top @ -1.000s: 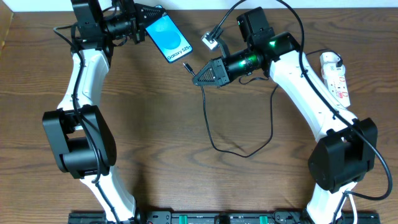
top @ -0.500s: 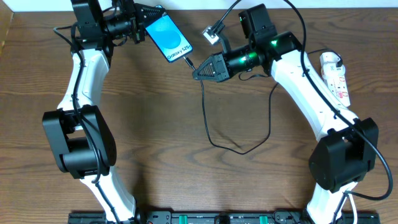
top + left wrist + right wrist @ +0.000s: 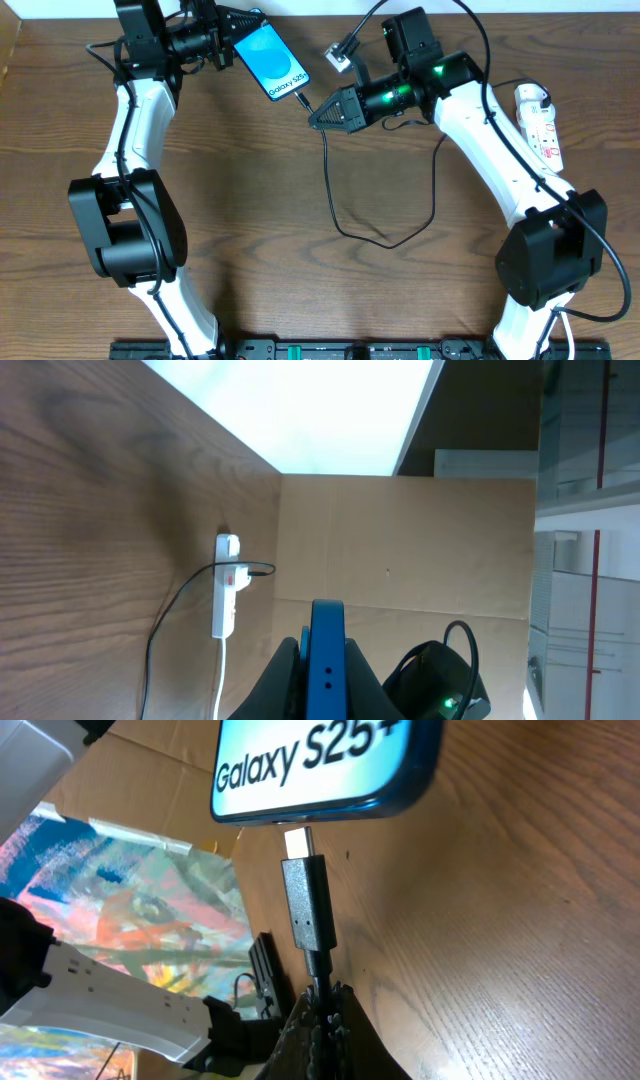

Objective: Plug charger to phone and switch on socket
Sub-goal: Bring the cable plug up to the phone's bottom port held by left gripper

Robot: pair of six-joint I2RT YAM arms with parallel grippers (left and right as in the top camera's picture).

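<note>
My left gripper [image 3: 228,40] is shut on the phone [image 3: 271,61], a blue-screened smartphone reading "Galaxy S25+", held tilted at the table's far middle; its blue edge shows between the fingers in the left wrist view [image 3: 326,660]. My right gripper [image 3: 318,118] is shut on the charger [image 3: 330,180], a thin black cable, just behind its plug tip [image 3: 305,890]. The metal tip sits right at the phone's [image 3: 320,765] bottom edge, at the port. The socket [image 3: 540,125], a white power strip, lies at the far right with a black plug on it; it also shows in the left wrist view [image 3: 226,585].
The charger cable loops across the table's middle [image 3: 385,240] and runs right toward the socket. A small white-and-black connector block [image 3: 340,58] hangs by the right arm. A cardboard wall [image 3: 400,550] stands beyond the table's right edge.
My right gripper moved up and left with the charger tip, from below the phone to its bottom edge. In the last half second it barely shifted. The left arm stayed still.
</note>
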